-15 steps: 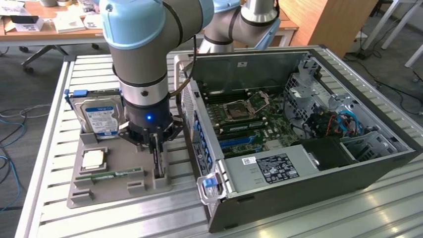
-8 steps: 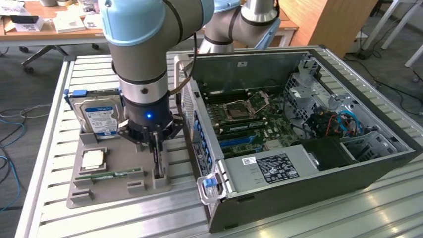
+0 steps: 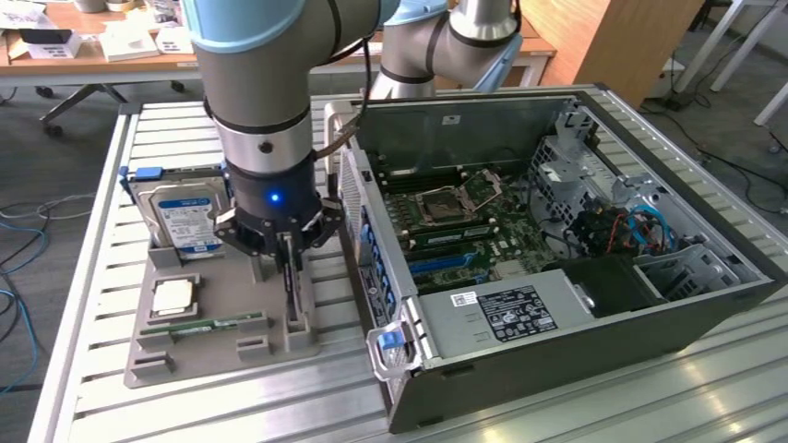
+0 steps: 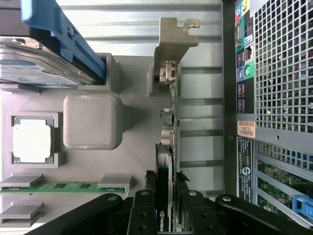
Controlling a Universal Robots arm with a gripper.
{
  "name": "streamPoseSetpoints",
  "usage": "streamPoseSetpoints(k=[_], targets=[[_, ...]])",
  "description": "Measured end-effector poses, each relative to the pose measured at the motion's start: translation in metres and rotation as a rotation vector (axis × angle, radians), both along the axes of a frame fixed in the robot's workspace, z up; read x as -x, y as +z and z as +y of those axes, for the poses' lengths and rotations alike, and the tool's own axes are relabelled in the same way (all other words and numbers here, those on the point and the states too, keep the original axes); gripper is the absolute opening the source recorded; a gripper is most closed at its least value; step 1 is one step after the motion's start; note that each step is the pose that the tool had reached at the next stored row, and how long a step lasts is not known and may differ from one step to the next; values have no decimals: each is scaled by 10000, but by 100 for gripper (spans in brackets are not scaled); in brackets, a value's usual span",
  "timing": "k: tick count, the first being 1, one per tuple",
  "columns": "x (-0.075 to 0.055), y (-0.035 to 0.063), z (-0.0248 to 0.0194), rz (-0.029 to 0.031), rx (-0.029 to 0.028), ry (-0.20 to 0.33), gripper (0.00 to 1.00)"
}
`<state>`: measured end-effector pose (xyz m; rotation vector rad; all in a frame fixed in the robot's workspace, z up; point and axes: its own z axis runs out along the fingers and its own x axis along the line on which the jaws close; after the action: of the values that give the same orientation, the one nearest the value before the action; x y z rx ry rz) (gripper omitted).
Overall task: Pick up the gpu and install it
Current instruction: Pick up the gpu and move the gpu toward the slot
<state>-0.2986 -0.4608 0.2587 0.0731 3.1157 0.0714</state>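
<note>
The gpu (image 3: 292, 297) is a thin black card standing on edge in the grey holder tray (image 3: 197, 358), just beside the open computer case (image 3: 542, 323). In the wrist view the gpu (image 4: 168, 122) is seen edge-on, with its pale metal bracket (image 4: 173, 39) at the end away from the fingers. My gripper (image 3: 286, 254) comes straight down over the card. Its black fingers (image 4: 145, 208) press on both flat sides of the card, so the gripper (image 4: 166, 210) is shut on it. Whether the card has left its slot in the tray (image 4: 132, 156) I cannot tell.
The tray also holds a silver hard drive (image 3: 185, 220) in a blue bracket, a CPU (image 3: 173, 295) and a green RAM stick (image 3: 203, 326). The case lies open with its motherboard (image 3: 456, 221) facing up; its perforated rear panel (image 4: 281, 63) is close beside the card.
</note>
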Motion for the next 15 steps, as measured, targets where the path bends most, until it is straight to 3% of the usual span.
streamPoseSetpoints(k=[15], targets=[[0,518,0,-1,0,0,26]])
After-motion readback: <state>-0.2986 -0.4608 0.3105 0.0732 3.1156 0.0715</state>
